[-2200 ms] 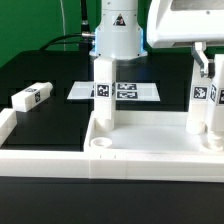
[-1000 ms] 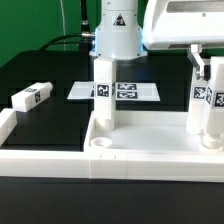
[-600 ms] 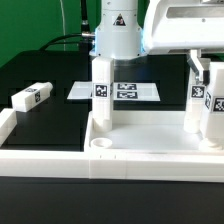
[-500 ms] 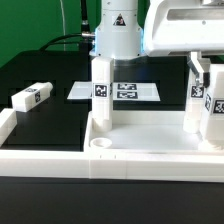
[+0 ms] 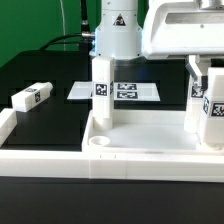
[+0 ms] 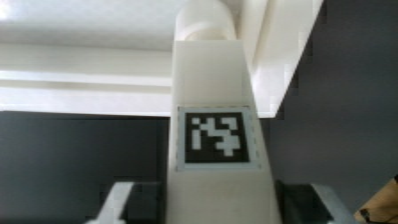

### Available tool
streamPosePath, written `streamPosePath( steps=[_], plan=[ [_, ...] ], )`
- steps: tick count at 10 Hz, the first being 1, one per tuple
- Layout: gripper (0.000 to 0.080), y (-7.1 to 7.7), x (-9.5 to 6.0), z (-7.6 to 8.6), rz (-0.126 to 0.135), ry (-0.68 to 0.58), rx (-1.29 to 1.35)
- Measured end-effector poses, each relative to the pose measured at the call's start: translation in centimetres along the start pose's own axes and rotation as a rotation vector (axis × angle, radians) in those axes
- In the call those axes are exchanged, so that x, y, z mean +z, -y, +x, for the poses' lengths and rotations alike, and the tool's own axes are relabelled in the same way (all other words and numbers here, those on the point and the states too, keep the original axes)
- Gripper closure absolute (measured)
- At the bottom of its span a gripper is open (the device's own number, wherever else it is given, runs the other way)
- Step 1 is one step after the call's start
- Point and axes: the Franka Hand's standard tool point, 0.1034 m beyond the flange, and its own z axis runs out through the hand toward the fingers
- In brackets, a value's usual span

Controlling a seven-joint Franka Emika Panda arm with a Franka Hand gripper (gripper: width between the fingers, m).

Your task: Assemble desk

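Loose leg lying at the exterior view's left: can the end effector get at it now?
Probably not yet: the end effector is shut on an upright leg. The loose leg itself lies uncovered, so after a release the way looks free.

The tabletop [image 5: 150, 157] runs out past the exterior view's right edge, which also crops one side of the held leg [image 5: 203, 122] above it and the gripper [image 5: 208, 72]. The standing leg [image 5: 103, 95] at the tabletop's back corner covers part of the marker board [image 5: 140, 91]. In the wrist view the held leg is blurred and its foot is cropped. The fingers [image 6: 128, 207] show only as slivers.
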Motion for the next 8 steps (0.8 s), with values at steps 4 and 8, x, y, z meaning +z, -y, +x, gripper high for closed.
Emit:
streamPosePath(
  steps=[4,8],
  plan=[
    [0.0509,-0.07,0.12,0.25,-0.003,-0.028,-0.002],
    [0.0178,-0.07,0.13,0.23,-0.003,-0.027,-0.002]
  ],
)
